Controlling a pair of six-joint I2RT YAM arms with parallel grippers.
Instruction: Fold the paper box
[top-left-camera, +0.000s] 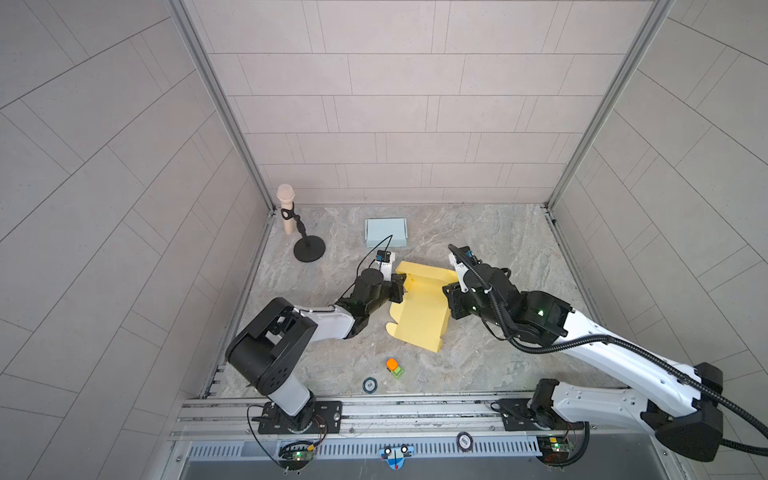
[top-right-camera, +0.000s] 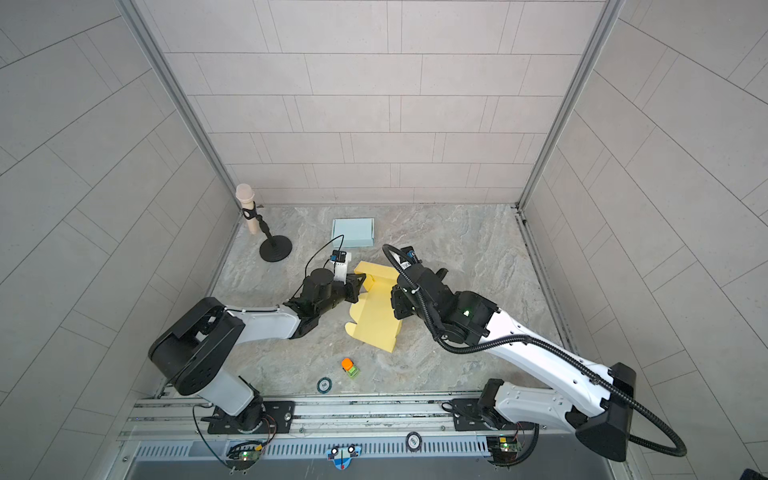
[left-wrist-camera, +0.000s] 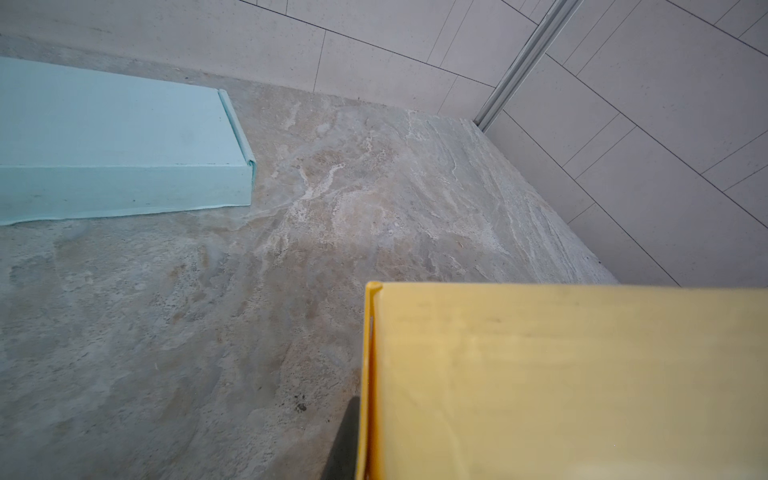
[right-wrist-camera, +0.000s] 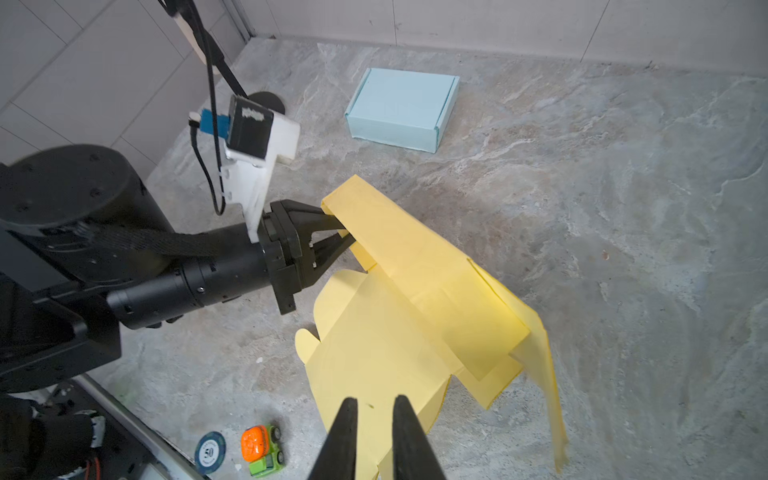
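Note:
The yellow paper box (top-left-camera: 419, 320) (top-right-camera: 376, 324) lies part-folded on the marble table, its far wall raised and its near panel flat. My left gripper (top-left-camera: 400, 287) (top-right-camera: 359, 285) (right-wrist-camera: 347, 235) is shut on the raised flap at the box's left side. In the left wrist view one dark finger (left-wrist-camera: 344, 444) presses against the yellow wall (left-wrist-camera: 561, 374), and the other finger is hidden behind it. My right gripper (top-left-camera: 449, 291) (top-right-camera: 395, 297) (right-wrist-camera: 375, 401) hovers over the box's right side. Its fingers stand a narrow gap apart with nothing between them.
A closed light blue box (top-left-camera: 385, 232) (top-right-camera: 353, 232) (left-wrist-camera: 116, 141) (right-wrist-camera: 401, 110) sits behind the yellow one. A microphone on a black stand (top-left-camera: 309, 251) is at the back left. An orange and green toy truck (top-left-camera: 395, 368) (right-wrist-camera: 262, 449) and a poker chip (top-left-camera: 369, 385) (right-wrist-camera: 210, 453) lie near the front edge.

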